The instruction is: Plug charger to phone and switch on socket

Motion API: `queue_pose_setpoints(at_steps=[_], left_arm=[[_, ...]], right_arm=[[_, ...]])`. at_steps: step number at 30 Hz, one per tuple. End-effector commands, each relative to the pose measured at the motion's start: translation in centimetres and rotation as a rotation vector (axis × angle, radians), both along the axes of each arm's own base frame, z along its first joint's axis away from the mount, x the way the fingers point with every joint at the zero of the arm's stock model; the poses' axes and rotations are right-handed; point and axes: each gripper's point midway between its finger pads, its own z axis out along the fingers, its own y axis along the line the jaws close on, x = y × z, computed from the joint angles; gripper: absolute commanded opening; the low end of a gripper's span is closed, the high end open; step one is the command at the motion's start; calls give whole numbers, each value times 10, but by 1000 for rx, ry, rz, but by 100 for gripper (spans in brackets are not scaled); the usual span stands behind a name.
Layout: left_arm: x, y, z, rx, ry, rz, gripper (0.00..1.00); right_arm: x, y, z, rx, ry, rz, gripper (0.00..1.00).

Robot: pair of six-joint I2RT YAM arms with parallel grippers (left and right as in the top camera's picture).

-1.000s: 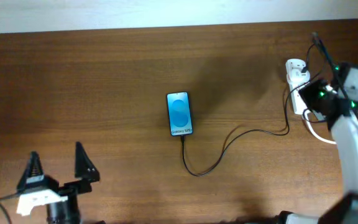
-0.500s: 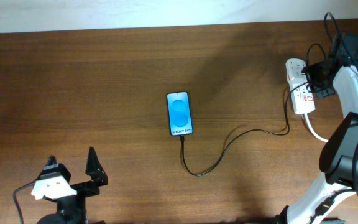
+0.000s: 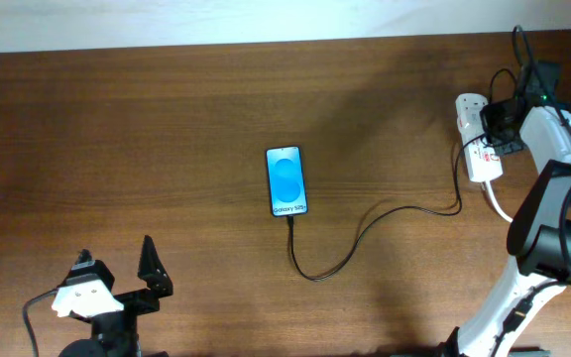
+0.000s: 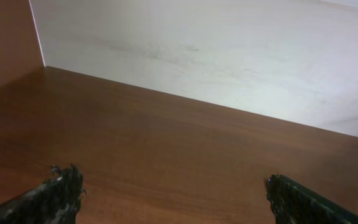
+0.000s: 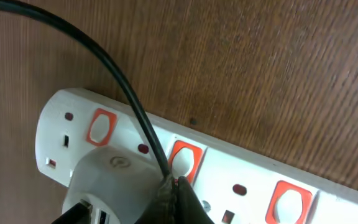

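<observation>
On the wooden counter [image 3: 147,119] we see the phone [image 3: 286,181] lying flat near the middle, its blue screen up and small dark writing at the near end that reads "Galaxy S25+". The charger [image 3: 365,230] meets the phone's near end, loops toward the front edge, then runs right to the socket [image 3: 474,149] by the back right corner. The right gripper [image 3: 492,124] sits over the socket. In the right wrist view a dark fingertip [image 5: 178,198] touches the second orange-red switch [image 5: 184,158], beside a white adapter [image 5: 104,177] marked with a power symbol, and its jaws are shut. The left gripper [image 3: 117,270] hovers at the front left corner, jaws spread wide and holding nothing.
</observation>
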Motion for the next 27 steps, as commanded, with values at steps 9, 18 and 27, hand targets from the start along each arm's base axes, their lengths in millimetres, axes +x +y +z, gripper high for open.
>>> queue_pose_setpoints(at_steps=[9, 18, 27], left_arm=[[0, 0, -2, -10, 2, -1, 99], [0, 0, -2, -11, 4, -1, 99], [0, 0, -2, -11, 4, -1, 99]], right_arm=[[14, 30, -31, 68, 20, 65, 4], [9, 44, -39, 179, 22, 156, 4], [-21, 60, -73, 338, 141, 153, 4]])
